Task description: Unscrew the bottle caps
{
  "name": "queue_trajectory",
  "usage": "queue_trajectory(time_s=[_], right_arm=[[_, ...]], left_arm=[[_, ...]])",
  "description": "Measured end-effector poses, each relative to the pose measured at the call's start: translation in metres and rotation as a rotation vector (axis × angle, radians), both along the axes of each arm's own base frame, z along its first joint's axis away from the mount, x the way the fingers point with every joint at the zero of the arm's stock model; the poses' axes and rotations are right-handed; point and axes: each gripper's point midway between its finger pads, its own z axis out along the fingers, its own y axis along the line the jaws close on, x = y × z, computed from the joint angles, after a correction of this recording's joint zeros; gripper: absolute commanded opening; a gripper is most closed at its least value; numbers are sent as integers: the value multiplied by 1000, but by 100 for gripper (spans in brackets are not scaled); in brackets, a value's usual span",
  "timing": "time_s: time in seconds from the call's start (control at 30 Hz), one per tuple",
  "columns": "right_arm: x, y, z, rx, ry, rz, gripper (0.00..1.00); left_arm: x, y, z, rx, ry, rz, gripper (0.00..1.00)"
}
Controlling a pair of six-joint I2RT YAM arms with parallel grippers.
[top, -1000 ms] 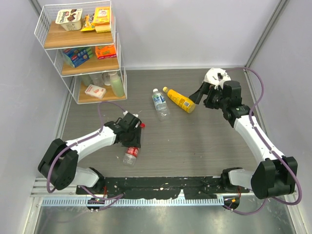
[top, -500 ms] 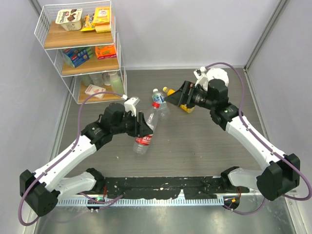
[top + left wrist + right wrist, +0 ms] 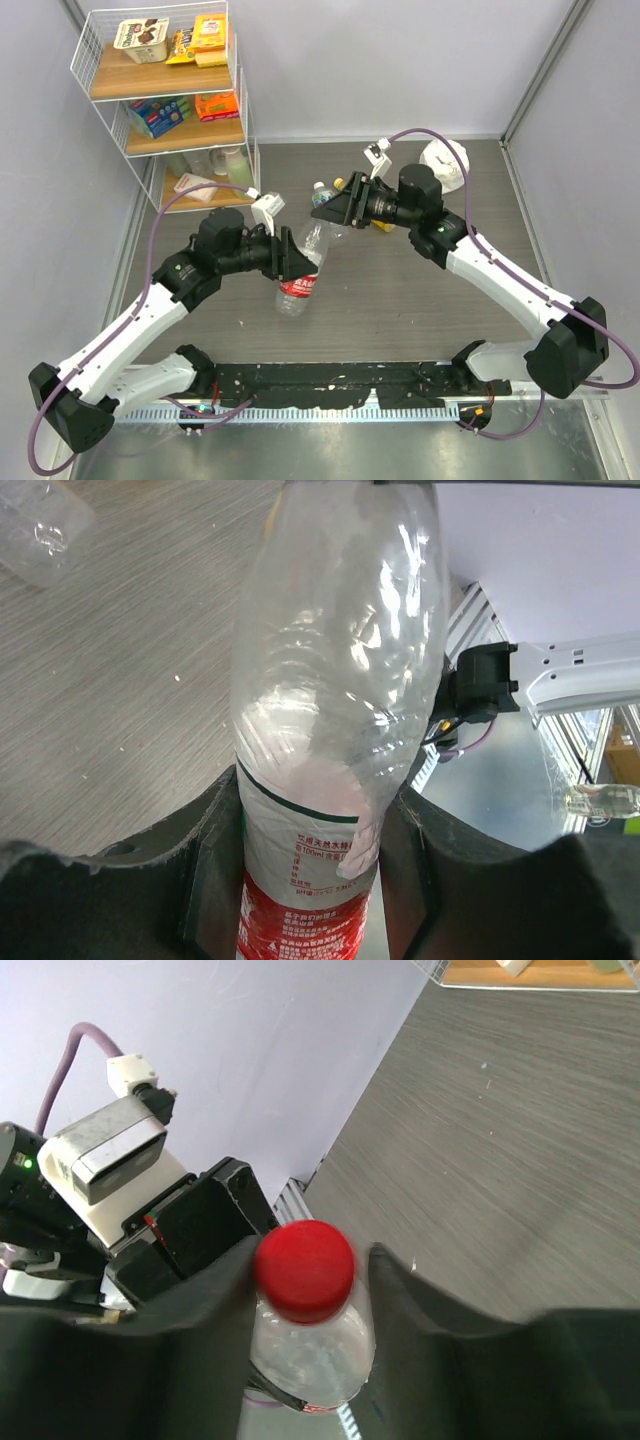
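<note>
Cap [image 3: 304,1268] hidden overhead by right hand [image 3: 311,1253], bottle [image 3: 335,680] top cropped

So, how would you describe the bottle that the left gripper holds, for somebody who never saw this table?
Look at the middle of the grey table, where the two grippers meet. The bottle is held there by the left gripper, its red cap between the right gripper's fingers. Only it carries a red label.
</note>
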Motion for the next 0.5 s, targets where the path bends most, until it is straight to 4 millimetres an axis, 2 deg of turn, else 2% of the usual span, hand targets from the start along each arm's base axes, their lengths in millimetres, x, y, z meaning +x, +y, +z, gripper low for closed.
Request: queue_trajectory(time_s=[0.03, 0.07, 0.17, 0.2, 0.3, 0.5], right_arm=[[-1, 2, -1, 0, 9, 3, 29], [-2, 4, -1, 2, 12, 8, 16], [-3, 6, -1, 3, 14, 5, 3], [-2, 6, -1, 3, 13, 1, 2], [0, 5, -2, -2, 15, -14, 2], [5, 2, -5, -20, 21, -59, 2]], left_arm=[[0, 0, 0, 0, 3, -1, 50], [-1, 0, -2, 3, 13, 1, 52], [-2, 0, -1, 0, 20, 2, 68], [-2, 0, -1, -1, 21, 1, 76], [-3, 1, 0, -3, 16, 1, 85], [-6, 2, -1, -10, 9, -3, 88]])
